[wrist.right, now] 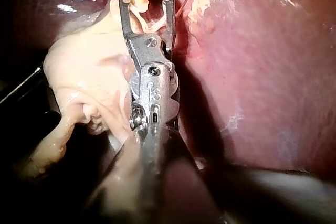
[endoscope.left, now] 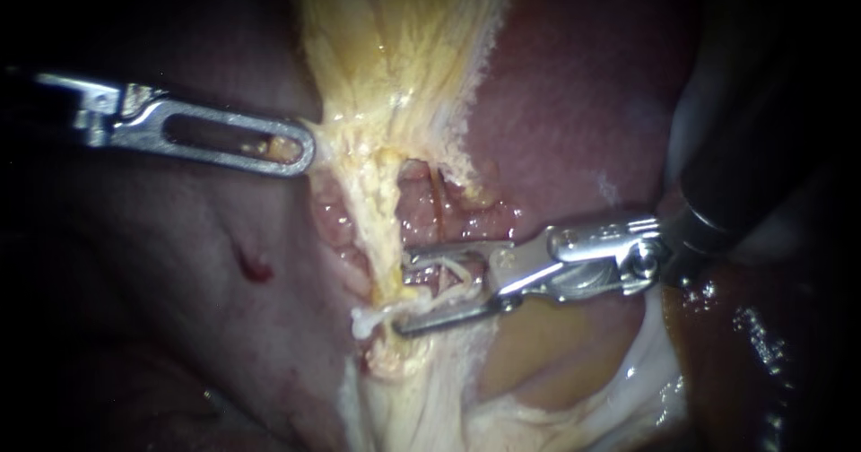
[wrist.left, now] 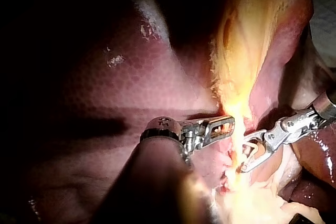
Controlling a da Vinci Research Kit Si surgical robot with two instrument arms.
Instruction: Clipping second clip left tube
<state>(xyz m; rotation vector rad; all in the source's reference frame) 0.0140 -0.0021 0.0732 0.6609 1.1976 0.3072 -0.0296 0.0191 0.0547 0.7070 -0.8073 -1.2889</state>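
A pale yellow tube (endoscope.left: 384, 237) runs down the middle of the endoscope view. My right instrument (endoscope.left: 401, 291) comes in from the right, and its jaws stand open just to the right of the tube. An open white clip lies between them. A small white clip (endoscope.left: 363, 320) sits on the tube just beside the lower jaw. My left instrument (endoscope.left: 300, 154) is shut on the edge of the yellow fatty tissue (endoscope.left: 395, 39) above. The wrist views show the same: my right instrument (wrist.right: 145, 1) open beside the tube, my left instrument (wrist.left: 228, 124) holding yellow tissue.
Reddish-brown liver (endoscope.left: 574, 102) lies to the right of the tube and behind it. Raw pink tissue (endoscope.left: 448, 219) shows between the jaws. A small blood spot (endoscope.left: 256, 268) marks the tissue on the left. Pale, wet tissue (endoscope.left: 538, 353) lies under my right instrument.
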